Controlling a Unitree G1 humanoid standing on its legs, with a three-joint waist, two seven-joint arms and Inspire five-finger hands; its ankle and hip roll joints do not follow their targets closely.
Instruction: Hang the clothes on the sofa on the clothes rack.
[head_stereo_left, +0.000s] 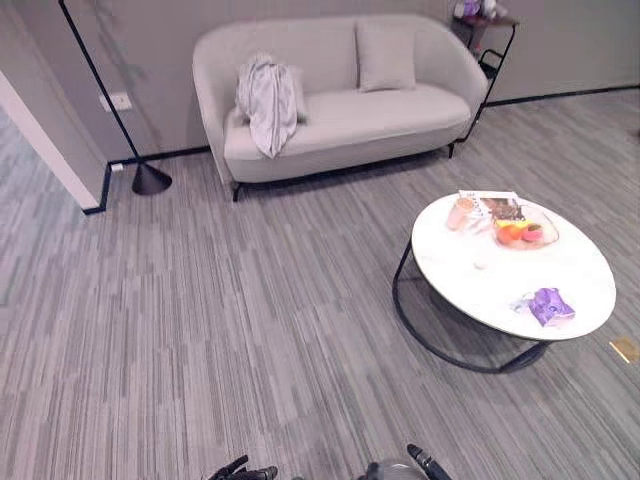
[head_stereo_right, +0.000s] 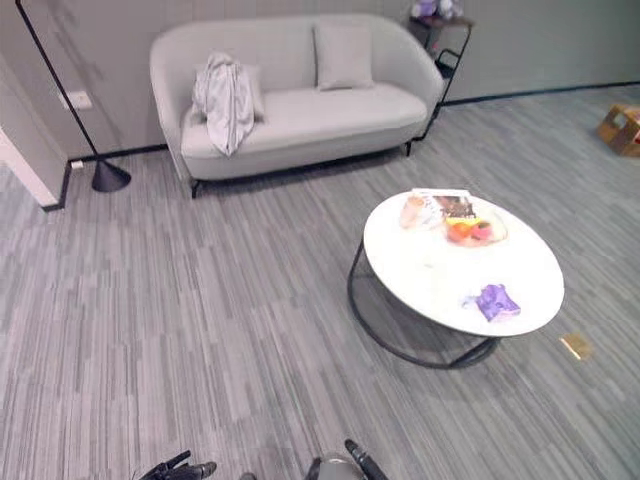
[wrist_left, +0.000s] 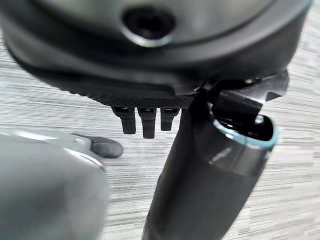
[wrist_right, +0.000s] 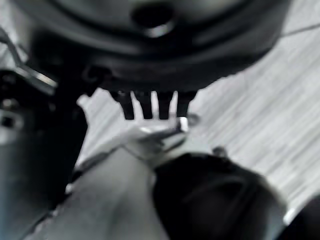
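Standing well back from sofa (head_stereo_left: 340, 110); light grey garment (head_stereo_left: 268, 100) draped over left backrest and cushion (head_stereo_left: 292, 92), hem hanging down past seat edge. Looked tossed there, not folded, so loose folds available for pickup. Left robot hand (head_stereo_left: 243, 470) and right robot hand (head_stereo_left: 425, 463) low near bottom edge of eye views, fingers straight and relaxed, holding nothing. Black floor-stand pole (head_stereo_left: 100, 85) left of sofa, probably the rack. Round white table (head_stereo_left: 480, 290) with fruit bowl (head_stereo_left: 522, 232) off to right. Approach not yet made.
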